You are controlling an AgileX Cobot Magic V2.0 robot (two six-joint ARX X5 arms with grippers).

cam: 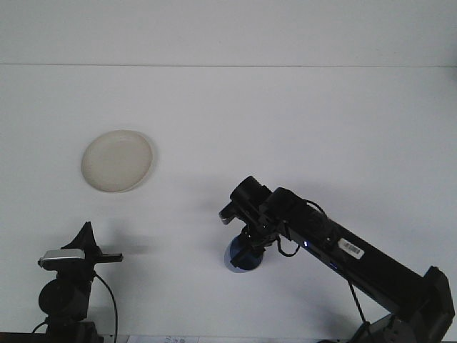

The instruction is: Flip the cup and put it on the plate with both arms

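The white table [300, 114] is the biggest thing here and nearly all of it is bare, so there is open room in every direction; its far edge runs straight across the back, well away from everything. The right arm [343, 250] reaches long and low from the near right corner toward the middle, which looks like a halfway spot both arms can get to. Its right gripper [246, 243] points down over the blue cup [243, 259], pinching it, with the cup low at the tabletop; I cannot tell if it is resting there. The left gripper [89, 246] sits parked at the near left, pointing forward; I cannot tell how it is set. The plate [117, 161] lies beyond it, empty, well apart from the cup, with a clear path between them
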